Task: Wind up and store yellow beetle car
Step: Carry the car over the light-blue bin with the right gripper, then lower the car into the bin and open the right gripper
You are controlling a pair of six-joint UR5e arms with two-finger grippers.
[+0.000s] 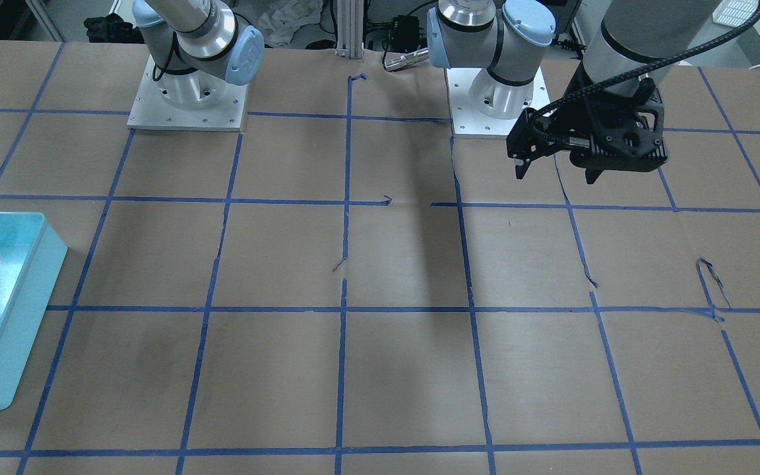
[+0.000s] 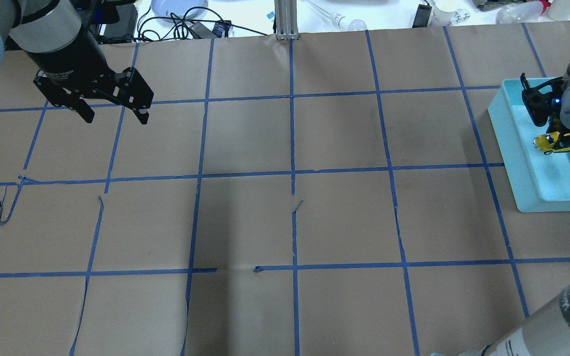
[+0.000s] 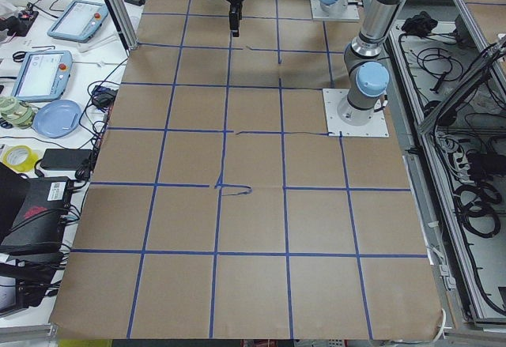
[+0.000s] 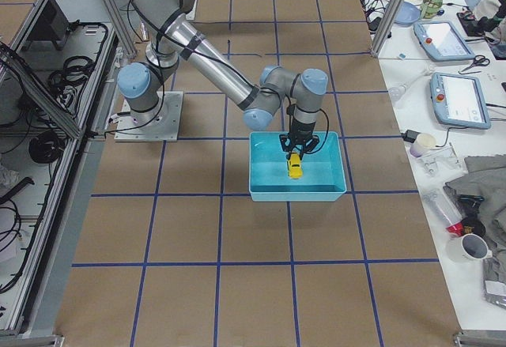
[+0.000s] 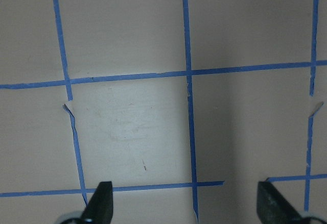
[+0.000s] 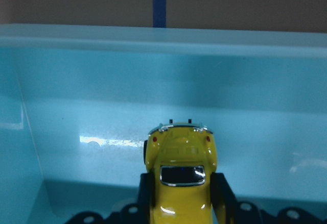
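Two end effectors: right (image 6: 184, 189) grips yellow beetle car (image 2: 559, 143), apparently inside teal bin (image 2: 511, 158); left (image 2: 115, 116) spread apart.

My left arm reaches forward with the wrist turned down, and my left pincer (image 2: 115, 117) hangs in the air with its jaws spread wide. My right arm stretches far out to my right side, bent at the elbow. My right pincer (image 2: 559, 134) points down, jaws closed on the sides of the yellow car (image 6: 180, 155).
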